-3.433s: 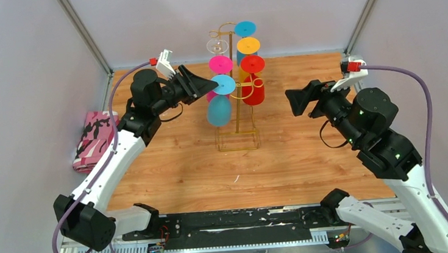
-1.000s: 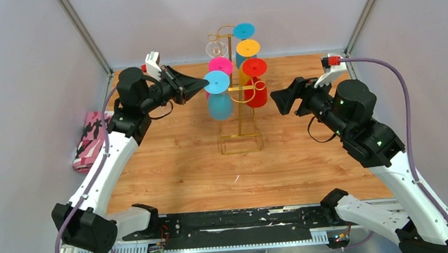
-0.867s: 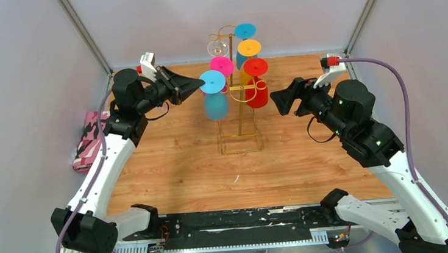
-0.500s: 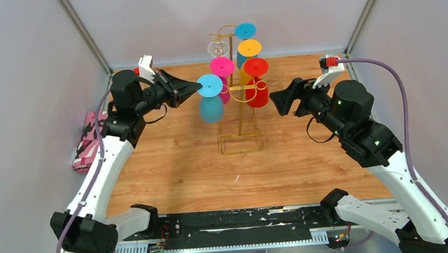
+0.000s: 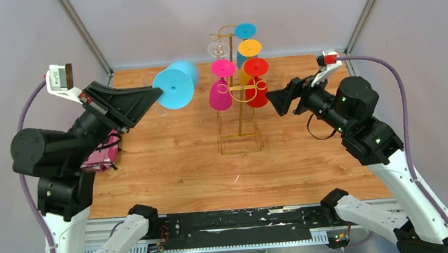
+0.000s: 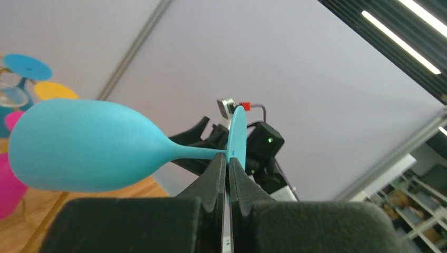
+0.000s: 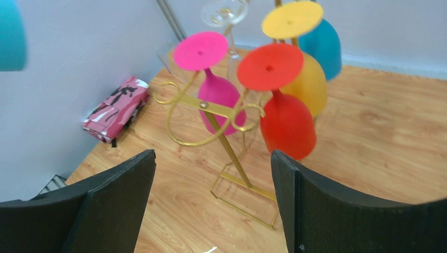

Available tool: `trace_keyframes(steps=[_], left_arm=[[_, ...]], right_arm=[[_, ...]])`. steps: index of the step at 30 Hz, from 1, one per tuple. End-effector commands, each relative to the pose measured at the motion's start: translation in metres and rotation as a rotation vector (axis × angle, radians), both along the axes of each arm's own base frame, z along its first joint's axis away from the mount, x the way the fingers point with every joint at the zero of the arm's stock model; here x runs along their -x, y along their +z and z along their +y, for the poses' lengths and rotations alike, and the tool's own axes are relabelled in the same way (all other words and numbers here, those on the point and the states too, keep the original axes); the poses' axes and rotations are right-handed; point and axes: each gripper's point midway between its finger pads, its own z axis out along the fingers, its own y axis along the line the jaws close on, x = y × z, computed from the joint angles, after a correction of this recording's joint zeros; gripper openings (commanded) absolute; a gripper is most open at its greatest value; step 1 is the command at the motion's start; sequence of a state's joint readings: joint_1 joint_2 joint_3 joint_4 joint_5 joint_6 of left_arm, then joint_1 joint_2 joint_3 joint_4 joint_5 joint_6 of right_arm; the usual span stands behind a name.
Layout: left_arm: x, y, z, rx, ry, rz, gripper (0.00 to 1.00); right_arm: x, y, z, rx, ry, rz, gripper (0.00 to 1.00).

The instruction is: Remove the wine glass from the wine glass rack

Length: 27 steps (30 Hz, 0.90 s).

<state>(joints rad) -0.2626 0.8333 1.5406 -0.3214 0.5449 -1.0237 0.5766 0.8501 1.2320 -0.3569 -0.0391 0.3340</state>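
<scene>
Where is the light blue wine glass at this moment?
In the top view, the light blue wine glass is off the wine glass rack and to its left. It lies sideways in the left gripper, which is shut on its foot.

Back wall: a plain pale lilac panel (image 5: 223, 10) is closing off the far side of the table.
Side walls: a matching left panel (image 5: 13, 53) and a right panel (image 5: 434, 34) are boxing the table in.
Corner posts: a grey metal left post (image 5: 84, 33) and a right post (image 5: 367, 8) are running up the far corners where the panels meet.
Tabletop: a light wood-grain board (image 5: 182, 167) is lying flat between the walls.
Light: soft, even light is falling on the wood, casting only faint shadows.
Ceiling: in the left wrist view, long strip lights (image 6: 400, 41) are glowing against a dark ceiling.
Beyond: shelves (image 6: 416, 211) are showing dimly at that view's lower right, too blurred to read.
</scene>
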Motion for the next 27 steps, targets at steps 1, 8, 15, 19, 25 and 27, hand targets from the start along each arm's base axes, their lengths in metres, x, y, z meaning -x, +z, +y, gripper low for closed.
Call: trace_keyframes(steps=[1,8,15,19,25,27], left_arm=[[-0.016,-0.019,-0.04,0.018,-0.228,-0.044,0.0],[0.005,-0.018,-0.081,-0.112,-0.515,-0.305,0.0],[0.021,-0.017,-0.084,-0.191,-0.619,-0.524,0.0],[0.032,-0.011,-0.08,-0.221,-0.624,-0.637,0.0],[0.032,-0.013,-0.081,-0.242,-0.637,-0.668,0.0],[0.028,-0.016,-0.083,-0.246,-0.642,-0.666,0.0]], right_arm=[[0.013,0.054,0.023,-0.022,0.208,-0.179,0.86],[0.018,0.103,0.025,-0.21,0.522,-0.281,0.86],[0.013,0.109,0.009,-0.355,0.734,-0.29,0.79],[0.017,0.11,0.006,-0.469,0.868,-0.256,0.78],[0.004,0.104,0.01,-0.504,0.903,-0.199,0.73],[0.013,0.107,0.016,-0.489,0.933,-0.214,0.74]])
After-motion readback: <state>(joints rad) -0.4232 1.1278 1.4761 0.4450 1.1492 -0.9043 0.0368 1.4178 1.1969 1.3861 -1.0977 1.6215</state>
